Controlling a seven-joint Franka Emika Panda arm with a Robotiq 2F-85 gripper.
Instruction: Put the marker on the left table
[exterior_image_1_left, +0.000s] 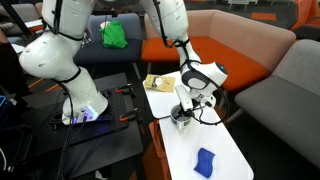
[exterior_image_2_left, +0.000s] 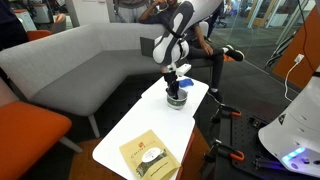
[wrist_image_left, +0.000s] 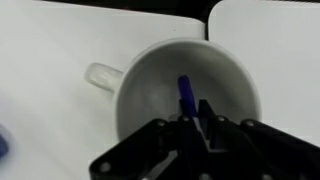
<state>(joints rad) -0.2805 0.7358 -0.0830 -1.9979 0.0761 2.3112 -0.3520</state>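
Your gripper is down over the cup, fingers dipped just inside the rim. In the wrist view the marker stands inside the cup, a thin blue-dark stick tilted slightly. Its lower end is toward the cup floor and its upper end sits between your fingers. The claw looks pinched shut on that upper end, with the two fingers drawn close together and the marker in the narrow gap. The contact itself is blurred. The cup handle points off to the left in that view. A bit of blue shows at the left edge, too cropped to identify.

In both exterior views the arm comes down from above, with the gripper right on top of the cup. The marker is too small to make out there. The cup stands on the white table, near its middle along the length.

The blue cloth lump lies on the same table, well apart from the cup. A tan flat item sits at the opposite end. A green object rests on a dark blue-grey seat behind the table. A grey sofa runs along the table's far side in an exterior view.
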